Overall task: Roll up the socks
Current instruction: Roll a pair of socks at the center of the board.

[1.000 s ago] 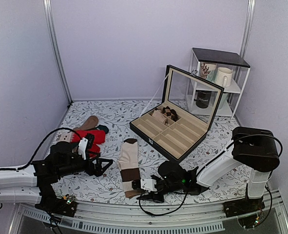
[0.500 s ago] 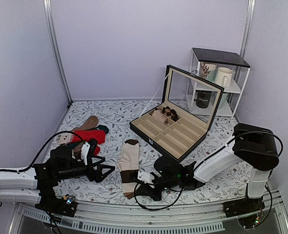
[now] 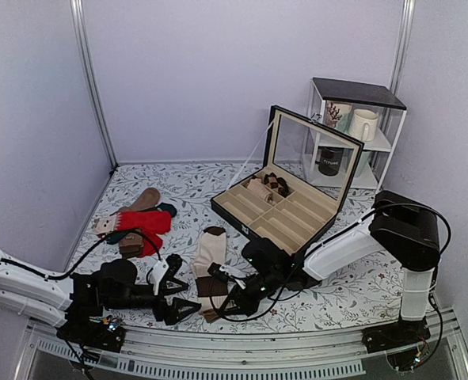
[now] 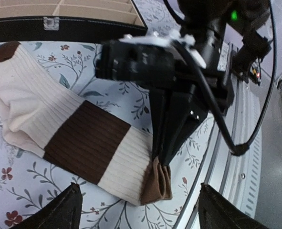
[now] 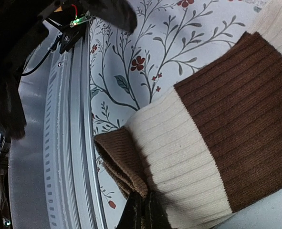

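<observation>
Top view: socks (image 3: 210, 257) lie flat on desk (image 3: 186, 186) near its front edge, between the arms, dark toe pointing at box (image 3: 285, 218). Right pincer (image 3: 216, 286) is clamped on their near brown cuff, probably to lift an edge and start the roll. Left pincer (image 3: 188, 295) gapes wide just beside it, holding nothing, likely ready to pin or tuck. Red socks (image 3: 142, 223) and tan pair (image 3: 148, 199) lie well left, shelf (image 3: 352, 134) far back; nothing blocks. Left wrist: right pincer's fingers are shut on the puckered cuff, box edge beyond the toe. Right wrist: cuff bunched between closed tips, rail (image 5: 69, 119) just beside, so rolling toward the box looks safer.
</observation>
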### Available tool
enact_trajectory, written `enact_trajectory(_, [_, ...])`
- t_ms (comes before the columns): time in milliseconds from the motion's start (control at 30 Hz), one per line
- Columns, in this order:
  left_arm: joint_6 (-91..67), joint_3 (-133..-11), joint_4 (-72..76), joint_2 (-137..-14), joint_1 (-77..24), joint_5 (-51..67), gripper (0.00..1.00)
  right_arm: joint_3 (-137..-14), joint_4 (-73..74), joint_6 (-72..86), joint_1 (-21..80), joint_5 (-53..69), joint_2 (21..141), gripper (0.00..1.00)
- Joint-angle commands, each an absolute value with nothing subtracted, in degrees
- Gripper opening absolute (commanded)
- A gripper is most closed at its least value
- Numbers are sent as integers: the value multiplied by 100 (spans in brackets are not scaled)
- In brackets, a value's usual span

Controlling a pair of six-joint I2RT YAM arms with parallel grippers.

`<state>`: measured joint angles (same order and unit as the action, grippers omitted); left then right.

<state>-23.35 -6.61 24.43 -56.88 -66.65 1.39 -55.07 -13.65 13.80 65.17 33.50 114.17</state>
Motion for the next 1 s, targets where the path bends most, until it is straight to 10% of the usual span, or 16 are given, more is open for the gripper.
enact_trajectory(0, [-2177, -938, 2962, -6314, -7270, -271, 84, -5443, -468, 1802, 6472, 3311, 11778, 0])
enact_trajectory(367, [-2240, -1309, 3261, -7793, -7761, -809, 86, -5444, -414, 1821, 6450, 3240, 11739, 0])
enact_trajectory(967, [-2015, -1453, 3810, -8704, -8112, -645, 42, -5475, -299, 2021, 6431, 3387, 11769, 0])
